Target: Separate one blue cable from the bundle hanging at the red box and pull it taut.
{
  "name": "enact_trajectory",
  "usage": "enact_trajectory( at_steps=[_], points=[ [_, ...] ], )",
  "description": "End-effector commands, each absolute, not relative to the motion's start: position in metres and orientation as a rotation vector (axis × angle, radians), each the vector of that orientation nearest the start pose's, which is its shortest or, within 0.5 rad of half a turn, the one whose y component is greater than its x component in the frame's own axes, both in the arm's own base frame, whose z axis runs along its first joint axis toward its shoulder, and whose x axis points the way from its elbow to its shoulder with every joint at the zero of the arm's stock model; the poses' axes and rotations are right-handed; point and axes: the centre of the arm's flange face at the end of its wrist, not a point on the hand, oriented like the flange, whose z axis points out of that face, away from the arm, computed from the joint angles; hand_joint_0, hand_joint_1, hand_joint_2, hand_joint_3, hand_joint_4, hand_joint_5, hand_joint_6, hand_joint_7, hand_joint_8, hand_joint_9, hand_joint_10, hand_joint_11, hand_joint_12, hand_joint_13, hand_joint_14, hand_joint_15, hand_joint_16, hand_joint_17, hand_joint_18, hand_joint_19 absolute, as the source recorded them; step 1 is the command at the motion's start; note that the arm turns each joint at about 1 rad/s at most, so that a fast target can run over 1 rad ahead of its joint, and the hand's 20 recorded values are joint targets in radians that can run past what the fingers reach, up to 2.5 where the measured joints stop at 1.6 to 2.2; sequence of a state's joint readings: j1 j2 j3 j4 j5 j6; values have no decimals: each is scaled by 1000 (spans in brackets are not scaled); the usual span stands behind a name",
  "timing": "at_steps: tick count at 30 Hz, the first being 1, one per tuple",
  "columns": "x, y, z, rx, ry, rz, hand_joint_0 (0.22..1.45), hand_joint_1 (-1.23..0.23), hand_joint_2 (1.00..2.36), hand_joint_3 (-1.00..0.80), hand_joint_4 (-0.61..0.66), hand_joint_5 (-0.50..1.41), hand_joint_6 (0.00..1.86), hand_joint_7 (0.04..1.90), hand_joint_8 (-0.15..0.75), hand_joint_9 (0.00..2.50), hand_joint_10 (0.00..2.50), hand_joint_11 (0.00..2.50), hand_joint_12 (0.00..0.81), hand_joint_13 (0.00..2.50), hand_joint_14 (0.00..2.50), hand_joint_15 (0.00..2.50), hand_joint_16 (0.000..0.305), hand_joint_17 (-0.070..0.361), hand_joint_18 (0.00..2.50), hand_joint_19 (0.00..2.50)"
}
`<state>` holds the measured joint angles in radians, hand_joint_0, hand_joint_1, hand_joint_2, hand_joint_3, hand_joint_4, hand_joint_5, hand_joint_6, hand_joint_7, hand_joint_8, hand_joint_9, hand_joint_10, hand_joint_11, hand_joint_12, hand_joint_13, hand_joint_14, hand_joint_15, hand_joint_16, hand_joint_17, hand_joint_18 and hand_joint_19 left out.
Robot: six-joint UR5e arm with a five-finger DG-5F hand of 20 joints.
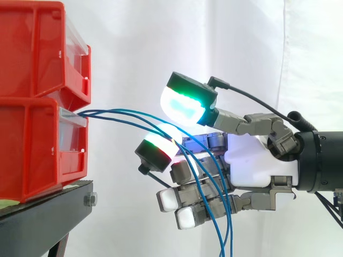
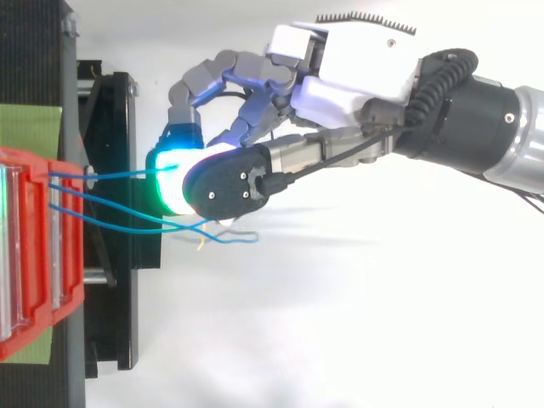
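Observation:
Several thin blue cables (image 1: 126, 115) leave the front of the lower red bin (image 1: 37, 150) and arc right and downward in slack curves. My hand (image 1: 257, 160) reaches in from the right with curled fingers. Its green-glowing thumb pad (image 1: 185, 101) sits just above a red-glowing fingertip (image 1: 155, 150). One blue cable (image 2: 110, 173) runs almost straight from the bin into the narrow space between those two pads. The other cables (image 2: 119, 223) sag below it and hang down across the lower fingers (image 1: 185, 214).
Two red bins stand stacked on a black stand (image 1: 48, 214) at the left, the upper red bin (image 1: 43, 48) overhanging the cable exit. A white curtain hangs behind. Loose cable ends (image 2: 242, 238) dangle under the hand.

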<state>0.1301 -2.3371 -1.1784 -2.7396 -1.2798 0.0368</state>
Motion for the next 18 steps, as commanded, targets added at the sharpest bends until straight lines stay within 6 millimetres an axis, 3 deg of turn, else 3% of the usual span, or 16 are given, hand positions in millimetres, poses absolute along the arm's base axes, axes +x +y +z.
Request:
enact_trajectory(
  at_steps=[1,9,18],
  points=[
    [773,-64,228,1289,1046,1134,575,-670,1000,-497,108,-193,919,965,330,1083,17,946,354,900,23,646,48,109,768,647],
    [770,-70,226,1302,1056,1118,544,-611,1000,-500,114,-197,918,924,340,1097,17,945,364,955,23,691,51,114,790,637],
    [770,-72,224,1311,1055,1107,599,-528,1002,-468,98,-194,918,949,333,1112,18,949,357,963,24,693,49,110,794,643]
  ],
)
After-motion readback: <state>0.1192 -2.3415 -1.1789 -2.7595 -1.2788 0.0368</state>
